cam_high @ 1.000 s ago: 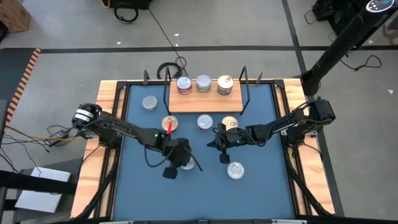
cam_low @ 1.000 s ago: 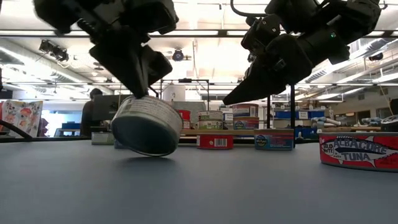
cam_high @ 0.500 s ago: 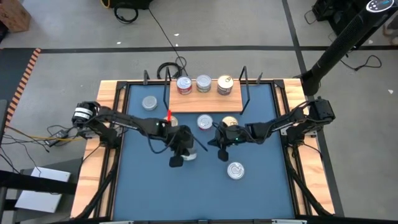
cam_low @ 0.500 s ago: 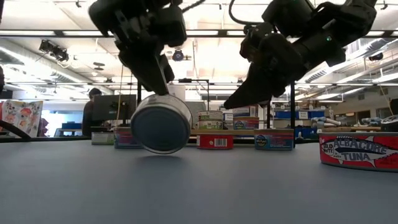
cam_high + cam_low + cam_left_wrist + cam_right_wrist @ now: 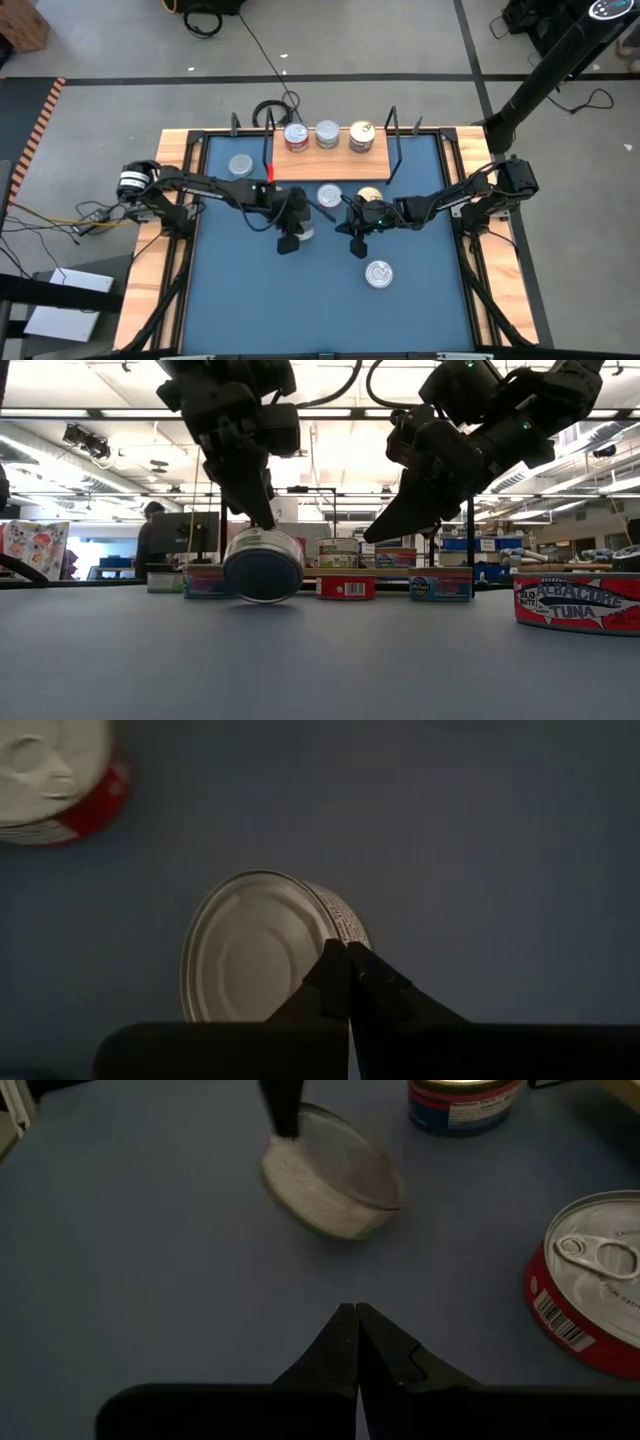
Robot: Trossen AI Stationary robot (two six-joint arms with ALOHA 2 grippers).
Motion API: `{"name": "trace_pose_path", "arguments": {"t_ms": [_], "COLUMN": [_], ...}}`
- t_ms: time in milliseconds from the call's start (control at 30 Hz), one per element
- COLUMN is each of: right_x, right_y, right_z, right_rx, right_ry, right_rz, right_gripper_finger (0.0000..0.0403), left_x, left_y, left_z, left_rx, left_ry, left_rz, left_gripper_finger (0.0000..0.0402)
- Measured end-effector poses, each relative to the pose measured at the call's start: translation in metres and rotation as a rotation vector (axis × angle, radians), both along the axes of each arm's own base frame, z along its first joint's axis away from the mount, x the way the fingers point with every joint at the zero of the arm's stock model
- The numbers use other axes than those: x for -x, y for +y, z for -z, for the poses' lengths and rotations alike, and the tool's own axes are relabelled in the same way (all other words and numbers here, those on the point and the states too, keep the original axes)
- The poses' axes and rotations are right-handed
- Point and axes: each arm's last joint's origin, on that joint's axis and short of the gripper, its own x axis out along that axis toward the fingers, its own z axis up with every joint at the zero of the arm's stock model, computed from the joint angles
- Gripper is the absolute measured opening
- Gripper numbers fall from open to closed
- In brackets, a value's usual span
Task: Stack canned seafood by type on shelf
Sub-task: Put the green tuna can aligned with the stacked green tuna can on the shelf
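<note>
Fingers of the left end effector (image 5: 262, 515) pinch a tilted tin's (image 5: 263, 564) rim; right end effector (image 5: 372, 535) closed, empty.

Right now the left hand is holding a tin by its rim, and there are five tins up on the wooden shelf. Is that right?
Not quite. The left hand does pinch a tin by its rim, but the shelf carries three tins, not five. The high view shows them in a row along it.
</note>
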Motion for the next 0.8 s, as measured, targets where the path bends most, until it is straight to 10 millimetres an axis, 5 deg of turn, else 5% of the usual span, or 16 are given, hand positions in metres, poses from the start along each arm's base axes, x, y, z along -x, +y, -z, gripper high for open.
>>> {"name": "trace_pose_path", "arguments": {"t_ms": [467,800], "right_x": [0.000,0.001], "right_y": [-0.001,0.000], "right_z": [0.001,0.001], "right_rx": [-0.014,-0.017], "right_ry": [0.009,0.011], "right_rz": [0.012,0.000], "right_gripper_finger": [0.0009,0.0025], "left_x": [0.003,0.010], "left_y": [0.014,0.026], "left_z": [-0.028,-0.024], "left_rx": [-0.017,-0.071], "left_ry": [-0.041,0.023], "left_rz": [-0.072,-0.093], "left_gripper_finger": [0.0000,0.0000]}}
